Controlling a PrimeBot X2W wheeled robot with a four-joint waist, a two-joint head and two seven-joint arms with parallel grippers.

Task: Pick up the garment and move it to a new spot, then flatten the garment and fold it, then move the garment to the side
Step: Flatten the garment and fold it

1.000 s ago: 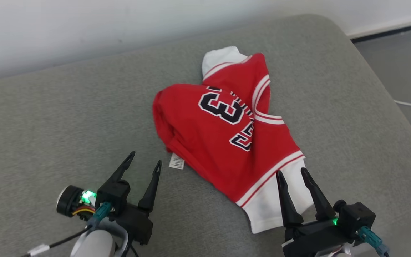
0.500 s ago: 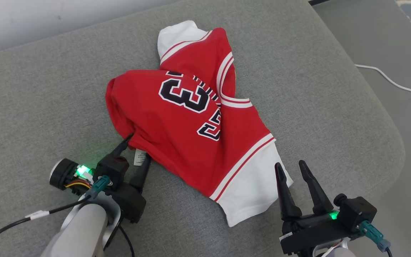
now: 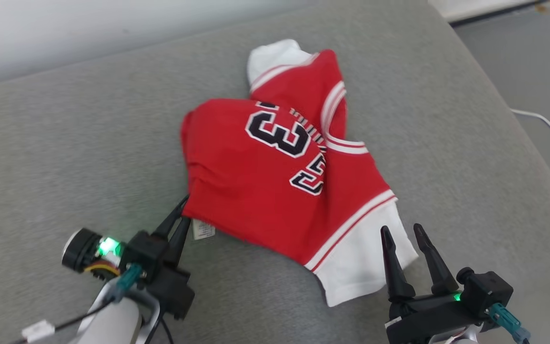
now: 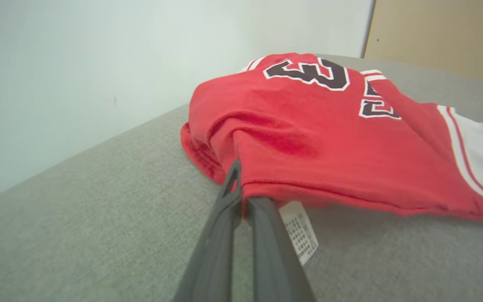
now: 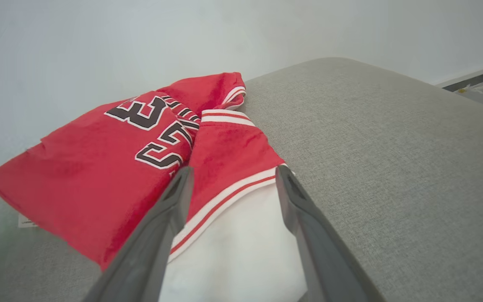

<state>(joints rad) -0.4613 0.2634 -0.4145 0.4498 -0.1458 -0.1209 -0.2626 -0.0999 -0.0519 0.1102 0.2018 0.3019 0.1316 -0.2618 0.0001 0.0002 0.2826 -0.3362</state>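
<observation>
While the red jersey (image 3: 265, 191) lay crumpled on the grey cushion (image 3: 65, 143), the left fingers (image 3: 181, 231) pinched its hem and the right fingers (image 3: 390, 258) gaped, holding nothing. Pick-up step, I guessed; next, lift gently.

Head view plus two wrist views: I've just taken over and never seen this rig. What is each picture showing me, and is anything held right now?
This is a two-armed robot. The head view looks down from its head. Each wrist view looks along that arm's own two dark fingers. On the grey cushion lies a crumpled red jersey with white parts and a small label. The left gripper is shut, pinching the jersey's near red hem beside the label; the left wrist view shows that pinch close up. The right gripper is open over the white part and holds nothing.
</observation>
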